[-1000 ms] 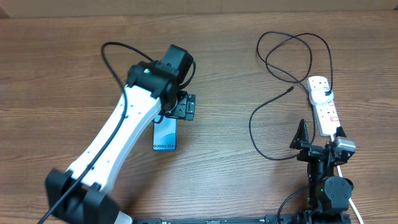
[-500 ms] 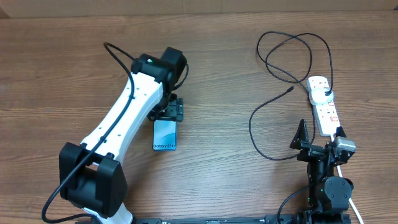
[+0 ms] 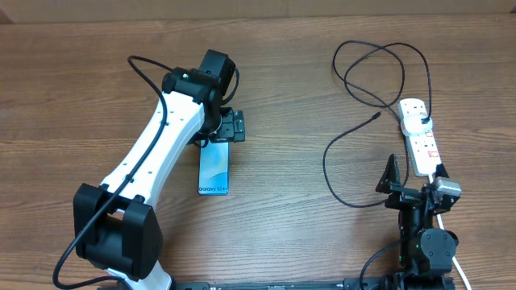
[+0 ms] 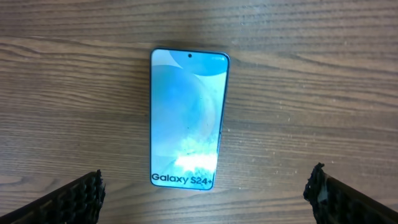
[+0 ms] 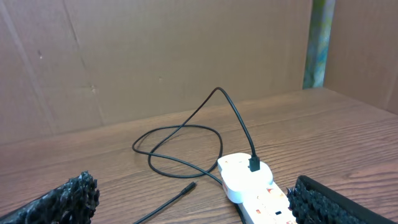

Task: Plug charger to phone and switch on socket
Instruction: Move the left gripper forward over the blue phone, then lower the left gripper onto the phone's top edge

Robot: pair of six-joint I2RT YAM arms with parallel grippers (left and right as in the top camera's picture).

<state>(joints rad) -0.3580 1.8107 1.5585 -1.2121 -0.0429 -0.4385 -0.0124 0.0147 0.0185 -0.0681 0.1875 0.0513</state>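
The phone (image 3: 214, 171) lies flat on the table, screen up, reading "Galaxy S24+"; it also shows in the left wrist view (image 4: 186, 118). My left gripper (image 3: 227, 129) hovers just beyond its far end, open and empty, fingers (image 4: 205, 193) spread wider than the phone. The socket (image 3: 421, 137) is a white strip at the right, also in the right wrist view (image 5: 261, 199). The charger's white plug head (image 5: 244, 174) sits in its middle outlet. The black cable (image 3: 379, 60) loops away and its connector tip (image 3: 378, 115) lies loose on the table. My right gripper (image 3: 413, 189) is open near the strip's near end.
The thick white cord (image 3: 461, 270) runs from the strip toward the table's front edge, beside the right arm base. A cardboard wall (image 5: 155, 56) stands behind the table.
My left gripper has moved toward the far end of the phone, uncovering more of the screen. The right arm, cable and strip have not moved.
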